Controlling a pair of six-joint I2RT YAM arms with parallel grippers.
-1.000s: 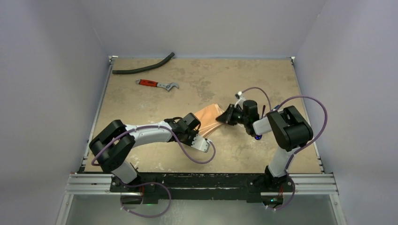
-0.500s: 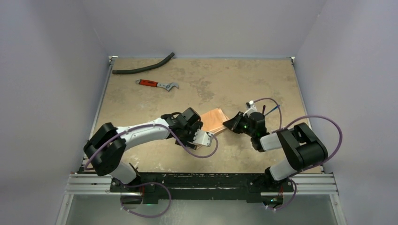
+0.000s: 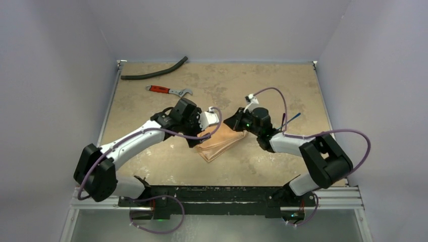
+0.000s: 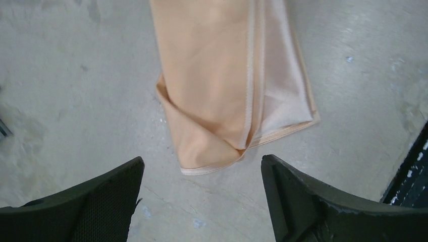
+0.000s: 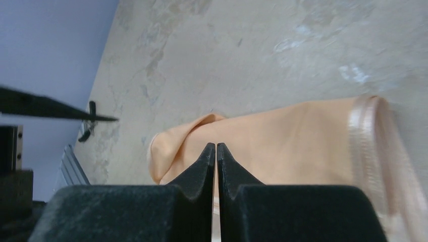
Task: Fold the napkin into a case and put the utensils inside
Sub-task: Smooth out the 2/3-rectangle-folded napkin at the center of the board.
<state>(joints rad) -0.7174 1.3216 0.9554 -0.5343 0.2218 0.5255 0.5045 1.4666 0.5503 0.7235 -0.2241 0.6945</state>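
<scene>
I take the napkin as the reference for every position below. It lies flat on the table, folded into a long, narrow strip that runs diagonally from a near-left end to a far-right end. In the left wrist view, stitched hems run along the length of the strip, and the end closest to the camera is uneven and open, with a turned flap. The left gripper hangs over the left side of the napkin, close to that near-left end. Its fingers stand wide apart and hold nothing, and in its own camera the napkin's end shows in the gap between them, touching neither finger. The right gripper sits at the far-right end of the napkin. In the right wrist view its fingertips are pressed together in front of the cloth. I cannot tell whether a layer of the napkin is caught between them. The fork, slim and blue, lies to the right of the napkin, beyond the right gripper and clear of the cloth. A red-handled wrench and a curved black hose lie well apart from the napkin, far off to its far-left.
</scene>
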